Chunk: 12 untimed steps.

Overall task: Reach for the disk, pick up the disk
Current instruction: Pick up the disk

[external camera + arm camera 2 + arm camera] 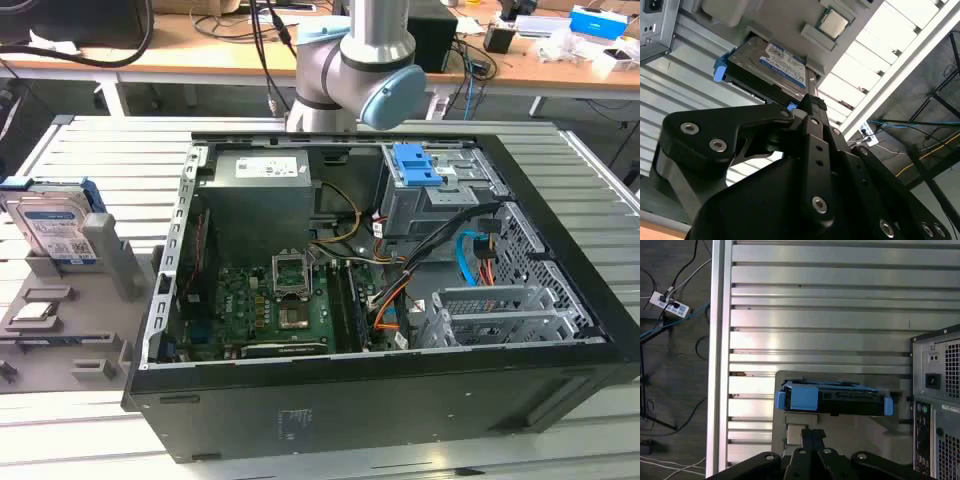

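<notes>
Silver-grey disk (55, 228): propped in grey holder (105, 258) (blue-framed), nine o'clock of case (400, 400), exterior view.
Gripper (810, 434): fingers closed, empty, apart from disk.

open pc case (380, 400) on slatted table (100, 150) | grey fixture (50, 345) beside it | cpu chip (833, 23) on fixture

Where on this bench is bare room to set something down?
Bare ribbed aluminium table slats lie between the grey tray and the wooden desk, and in front of the open black computer case. The tray is crowded: silver-grey disk in blue bracket, square chip.
</notes>
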{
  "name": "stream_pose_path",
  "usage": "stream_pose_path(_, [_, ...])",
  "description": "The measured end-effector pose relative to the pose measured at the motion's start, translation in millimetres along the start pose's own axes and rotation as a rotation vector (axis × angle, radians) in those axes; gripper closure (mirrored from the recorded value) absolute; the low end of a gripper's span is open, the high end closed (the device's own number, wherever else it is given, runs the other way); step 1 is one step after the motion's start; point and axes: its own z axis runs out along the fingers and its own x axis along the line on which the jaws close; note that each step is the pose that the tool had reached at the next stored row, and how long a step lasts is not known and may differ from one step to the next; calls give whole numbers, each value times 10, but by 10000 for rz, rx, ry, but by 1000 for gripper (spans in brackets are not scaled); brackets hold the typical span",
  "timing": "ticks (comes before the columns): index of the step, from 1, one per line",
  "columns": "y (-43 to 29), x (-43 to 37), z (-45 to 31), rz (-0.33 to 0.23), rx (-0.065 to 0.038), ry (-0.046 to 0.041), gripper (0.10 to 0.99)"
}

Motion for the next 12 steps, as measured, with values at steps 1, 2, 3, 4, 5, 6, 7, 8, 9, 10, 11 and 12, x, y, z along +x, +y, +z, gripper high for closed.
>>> stream_pose_path(1, [0,0,0,-190,1,7,980])
stream_pose_path(2, [0,1,0,-389,1,15,980])
stream_pose_path(3, [0,0,0,-612,1,23,980])
stream_pose_path(4, [0,0,0,-862,0,33,980])
stream_pose_path(5, [0,0,0,-1159,1,44,980])
stream_pose_path(6, [0,0,0,-1553,1,59,980])
stream_pose_path(7, [0,0,0,-1888,1,72,980])
stream_pose_path(8, [0,0,0,-2132,1,81,980])
stream_pose_path(9, [0,0,0,-2299,1,87,980])
stream_pose_path(10, [0,0,0,-2503,1,95,980])
stream_pose_path(11, [0,0,0,-2789,2,106,980])
stream_pose_path(12, [0,0,0,-2890,2,110,980])
